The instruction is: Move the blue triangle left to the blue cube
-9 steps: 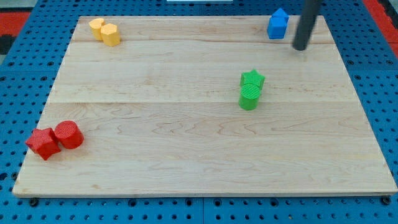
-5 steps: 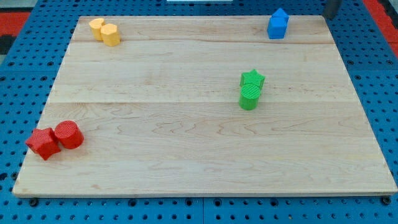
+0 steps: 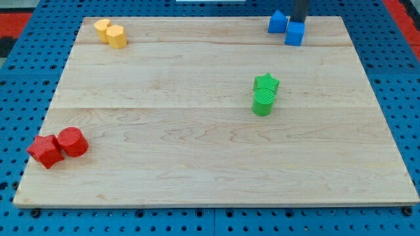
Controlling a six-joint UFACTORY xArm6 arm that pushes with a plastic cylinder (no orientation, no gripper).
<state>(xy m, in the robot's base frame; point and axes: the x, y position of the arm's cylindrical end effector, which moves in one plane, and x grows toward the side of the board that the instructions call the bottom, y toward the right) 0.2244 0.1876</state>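
Note:
The blue triangle [image 3: 277,21] lies near the board's top edge, towards the view's right. The blue cube [image 3: 294,33] sits just right of it and slightly lower, with a small gap or light contact between them. My rod comes down at the view's top; my tip [image 3: 298,21] stands right behind the blue cube, just to the right of the blue triangle. The very end of the tip is partly hidden behind the cube.
A green star [image 3: 266,83] and a green cylinder [image 3: 263,102] stand together right of centre. Two yellow blocks [image 3: 110,33] sit at the top left. A red star [image 3: 45,151] and a red cylinder [image 3: 72,141] sit at the bottom left of the wooden board [image 3: 197,144].
The rod left the view at the top right, then came back down behind the blue pair. The triangle has slid left and the cube slightly down, so the two have separated.

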